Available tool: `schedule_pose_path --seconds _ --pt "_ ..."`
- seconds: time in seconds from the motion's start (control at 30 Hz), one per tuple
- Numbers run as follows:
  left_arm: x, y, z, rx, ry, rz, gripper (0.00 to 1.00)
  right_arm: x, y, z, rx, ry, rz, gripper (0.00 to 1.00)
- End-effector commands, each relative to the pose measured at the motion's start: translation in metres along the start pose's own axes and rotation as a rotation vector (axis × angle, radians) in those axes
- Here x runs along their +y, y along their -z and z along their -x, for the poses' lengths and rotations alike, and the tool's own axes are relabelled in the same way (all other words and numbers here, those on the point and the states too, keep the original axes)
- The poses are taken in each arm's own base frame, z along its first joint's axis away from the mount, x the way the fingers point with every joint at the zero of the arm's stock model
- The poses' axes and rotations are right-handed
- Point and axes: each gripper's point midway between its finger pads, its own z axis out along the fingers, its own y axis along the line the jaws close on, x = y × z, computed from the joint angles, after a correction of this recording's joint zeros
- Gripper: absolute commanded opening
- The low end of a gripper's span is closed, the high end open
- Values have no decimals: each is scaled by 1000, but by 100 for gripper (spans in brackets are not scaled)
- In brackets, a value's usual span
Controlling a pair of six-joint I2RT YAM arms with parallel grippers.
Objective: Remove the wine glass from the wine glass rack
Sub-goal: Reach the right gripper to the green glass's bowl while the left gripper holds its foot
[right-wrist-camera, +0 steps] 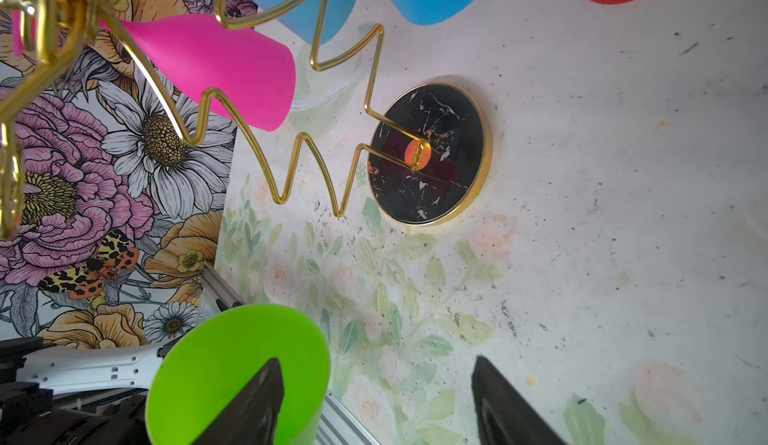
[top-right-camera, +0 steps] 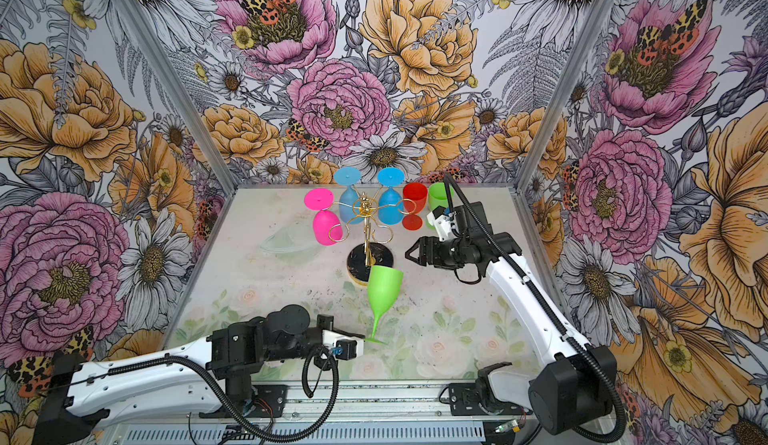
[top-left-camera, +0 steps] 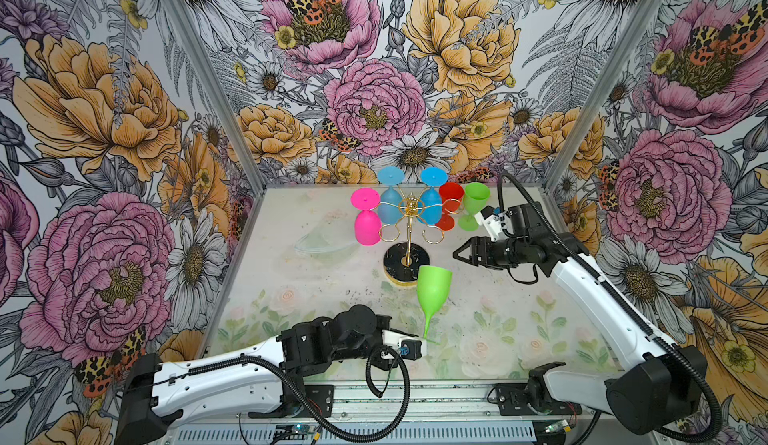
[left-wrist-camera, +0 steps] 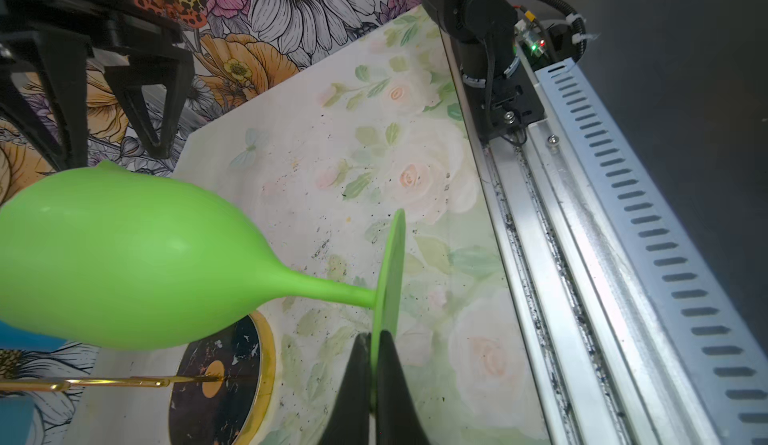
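now | left end effector (left-wrist-camera: pixel 375 339) clamps wine glass (left-wrist-camera: pixel 124 256) foot, bowl cropped | right end effector (top-left-camera: pixel 457 253) released

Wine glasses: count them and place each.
6: pink glass and two blue glasses hang on the rack; red glass and green glass stand right of it; left gripper holds another green glass. A clear shape may be another.

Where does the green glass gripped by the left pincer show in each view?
Top view: green glass mid-table, overlapping the rack base.
Top view: same spot, base behind it.
Left wrist: big bowl, foot clamped in left pincer; base beyond.
Right wrist: open rim close up; base beyond.
Shared landmark: the base.
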Motion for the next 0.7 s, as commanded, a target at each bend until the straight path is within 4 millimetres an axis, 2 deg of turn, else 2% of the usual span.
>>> schedule_pose_path --seconds 0.0,0.17,0.3,0.67 --pt "7 0 -11 62 -166 70 0 18 1 2 15 5 70 71" --pt "9 -3 -24 134 -297 106 0 28 -1 -3 47 3 126 69" --pt "12 -1 -21 126 -341 129 0 34 -4 -8 74 -5 162 65" --pt "17 -5 -34 210 -457 147 0 48 -7 -18 115 5 212 56"
